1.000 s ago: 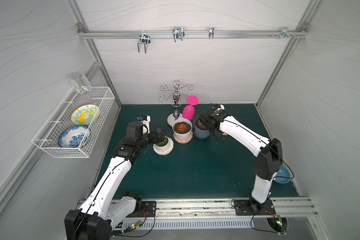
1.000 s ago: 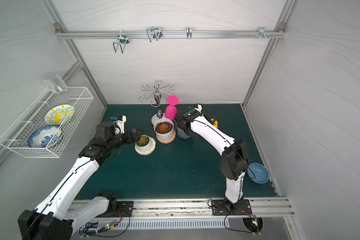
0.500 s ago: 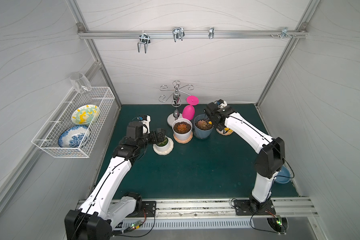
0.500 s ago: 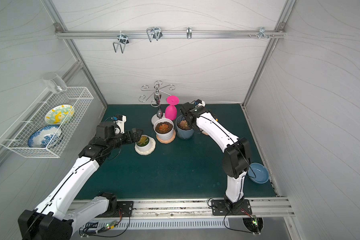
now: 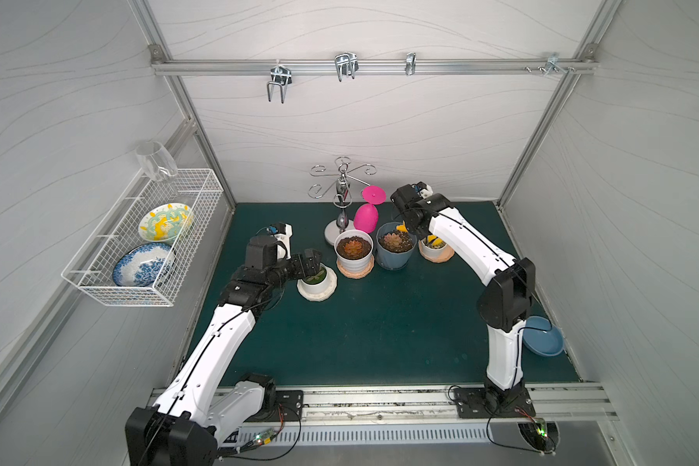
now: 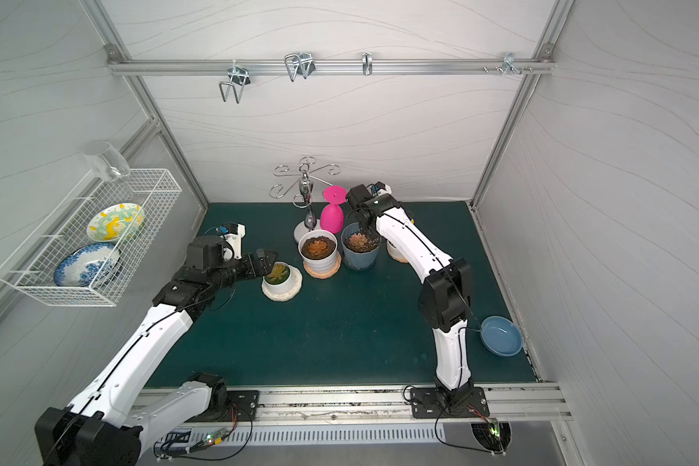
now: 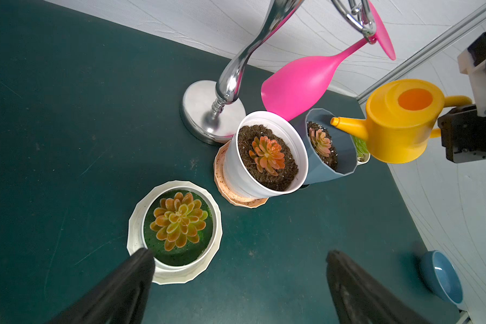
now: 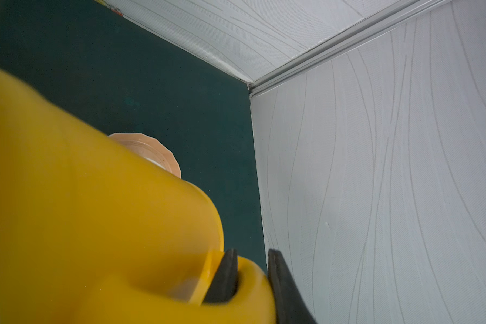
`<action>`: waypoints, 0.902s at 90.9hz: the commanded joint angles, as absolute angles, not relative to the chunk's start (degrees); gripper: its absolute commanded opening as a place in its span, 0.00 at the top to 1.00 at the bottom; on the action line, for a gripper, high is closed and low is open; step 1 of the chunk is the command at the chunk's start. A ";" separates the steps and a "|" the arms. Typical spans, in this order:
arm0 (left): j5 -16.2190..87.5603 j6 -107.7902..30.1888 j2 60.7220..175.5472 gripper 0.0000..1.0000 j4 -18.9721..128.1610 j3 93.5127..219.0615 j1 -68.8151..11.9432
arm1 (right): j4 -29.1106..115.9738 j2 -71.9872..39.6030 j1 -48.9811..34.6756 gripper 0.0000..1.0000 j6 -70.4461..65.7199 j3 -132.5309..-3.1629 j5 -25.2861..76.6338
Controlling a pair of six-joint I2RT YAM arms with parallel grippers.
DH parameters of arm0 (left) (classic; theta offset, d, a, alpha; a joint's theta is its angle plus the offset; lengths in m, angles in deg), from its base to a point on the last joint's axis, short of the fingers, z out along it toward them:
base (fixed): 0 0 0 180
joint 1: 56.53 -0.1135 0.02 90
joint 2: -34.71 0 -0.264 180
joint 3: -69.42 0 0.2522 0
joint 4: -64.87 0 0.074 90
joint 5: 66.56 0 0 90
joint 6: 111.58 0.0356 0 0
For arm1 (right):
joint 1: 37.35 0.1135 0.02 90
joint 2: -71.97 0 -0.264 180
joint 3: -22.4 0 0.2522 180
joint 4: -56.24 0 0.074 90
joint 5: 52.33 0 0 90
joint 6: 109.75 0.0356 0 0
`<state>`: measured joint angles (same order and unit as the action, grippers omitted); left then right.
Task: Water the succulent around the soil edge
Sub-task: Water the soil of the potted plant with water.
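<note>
**Right claw** [image 8: 251, 255]: the jaws are clamped on the handle of the yellow watering can [image 7: 396, 123]. The right wrist view shows a black finger on each side of the handle. The can is held off the green mat [image 5: 380, 322] at the back of the work area, over a small white pot [image 5: 434, 250] on a peach saucer.

**Spout** [image 7: 345, 124]: it points toward the blue-grey pot [image 5: 395, 252]. In the left wrist view its tip sits over the pot's opening, close to the rim on the can's side. It is above the soil edge, not above the plant. Contact with the rim cannot be told.

**Succulent** [image 7: 320, 141]: an orange-pink rosette in dark soil, in the middle of the blue-grey pot.

**Left claw** [image 7: 239, 261]: the jaws are apart and grip nothing. It hovers low beside a low white pot [image 5: 317, 284] that holds a yellow-orange rosette. One finger [image 7: 135, 269] overlaps that pot's rim in the left wrist view; contact cannot be confirmed.

**Surroundings:**
- A tall white pot [image 5: 354, 252] on a peach saucer stands just beside the blue-grey pot.
- Behind them, a chrome stand [image 5: 342, 193] carries a pink glass [image 5: 366, 218] hung upside down.
- A blue bowl [image 5: 541, 341] lies near the right wall, well apart from the pots.
- A wire basket [image 5: 146, 242] on the left wall holds two plates.
</note>
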<state>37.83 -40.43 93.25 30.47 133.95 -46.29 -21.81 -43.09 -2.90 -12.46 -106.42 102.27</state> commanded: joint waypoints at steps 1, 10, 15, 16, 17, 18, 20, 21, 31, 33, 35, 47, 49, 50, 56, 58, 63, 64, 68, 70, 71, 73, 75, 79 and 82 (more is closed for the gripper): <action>37.84 -40.41 92.85 0.00 32.58 135.11 -46.27 | -20.41 -43.51 -2.02 1.00 -13.92 -108.62 102.62; 37.88 -40.39 92.87 0.00 32.51 135.17 -46.31 | -19.96 -43.55 -1.23 1.00 -14.30 -108.79 102.49; 37.79 -40.39 92.89 0.00 32.49 135.13 -46.34 | -19.96 -43.50 -0.79 1.00 -14.27 -108.80 102.41; 37.78 -40.43 92.84 0.00 32.44 135.08 -46.34 | -19.99 -43.46 -0.75 1.00 -14.24 -108.83 102.38; 37.77 -40.41 92.87 0.00 32.46 135.10 -46.34 | -20.00 -43.45 -0.68 1.00 -14.23 -108.85 102.37; 37.73 -40.40 92.88 0.00 32.43 135.07 -46.34 | -20.09 -43.35 -0.65 1.00 -14.17 -108.86 102.32; 37.69 -40.39 92.89 0.00 32.47 135.11 -46.34 | -20.27 -43.17 -0.58 1.00 -14.00 -108.84 102.11; 37.69 -40.39 92.89 0.00 32.47 135.16 -46.34 | -20.36 -43.17 -0.55 1.00 -13.89 -108.85 102.01; 37.60 -40.30 92.98 0.00 32.31 135.37 -46.34 | -21.22 -41.75 -0.62 1.00 -12.14 -108.32 99.78; 37.59 -40.30 92.98 0.00 32.30 135.36 -46.34 | -21.17 -41.32 -0.62 1.00 -11.85 -108.07 99.23; 37.53 -40.30 92.93 0.00 32.26 135.43 -46.34 | -21.16 -40.94 -0.68 1.00 -11.58 -107.70 98.61; 37.33 -40.39 92.79 0.00 32.13 135.39 -46.41 | -21.23 -38.46 -0.70 1.00 -10.02 -106.00 95.97; 37.37 -40.39 92.75 0.00 32.08 135.39 -46.42 | -21.30 -38.05 -0.70 1.00 -9.80 -105.67 95.67; 37.35 -40.39 92.69 0.00 32.11 135.39 -46.42 | -21.32 -37.84 -0.70 1.00 -9.68 -105.55 95.50; 37.25 -40.39 92.67 0.00 32.12 135.39 -46.50 | -21.33 -36.69 -0.70 1.00 -9.01 -104.71 94.61; 37.24 -40.48 92.64 0.00 32.13 135.39 -46.56 | -21.40 -36.25 -0.70 1.00 -8.80 -104.42 94.31; 37.24 -40.55 92.61 0.00 32.13 135.32 -46.59 | -21.34 -35.21 -0.64 1.00 -8.46 -103.67 93.83; 37.24 -40.56 92.62 0.00 32.08 135.31 -46.60 | -21.33 -34.97 -0.63 1.00 -8.39 -103.54 93.74; 37.24 -40.56 92.63 0.00 32.10 135.36 -46.66 | -21.28 -34.46 -0.62 1.00 -8.13 -103.09 93.46; 37.17 -40.56 92.56 0.00 32.10 135.38 -46.66 | -21.23 -34.04 -0.62 1.00 -7.95 -102.72 93.26; 37.16 -40.56 92.55 0.00 32.11 135.39 -46.68 | -21.15 -33.73 -0.62 1.00 -7.87 -102.63 93.11; 37.11 -40.63 92.61 0.00 32.12 135.32 -46.67 | -21.15 -33.38 -0.62 1.00 -7.84 -102.25 92.88; 37.12 -40.67 92.62 0.00 32.11 135.37 -46.64 | -21.11 -33.01 -0.62 1.00 -7.72 -101.94 92.65; 37.07 -40.72 92.63 0.00 32.08 135.38 -46.64 | -21.07 -32.09 -0.55 1.00 -7.43 -101.34 92.12; 37.03 -40.74 92.63 0.00 31.96 135.34 -46.69 | -20.92 -31.41 -0.53 1.00 -7.29 -100.77 91.86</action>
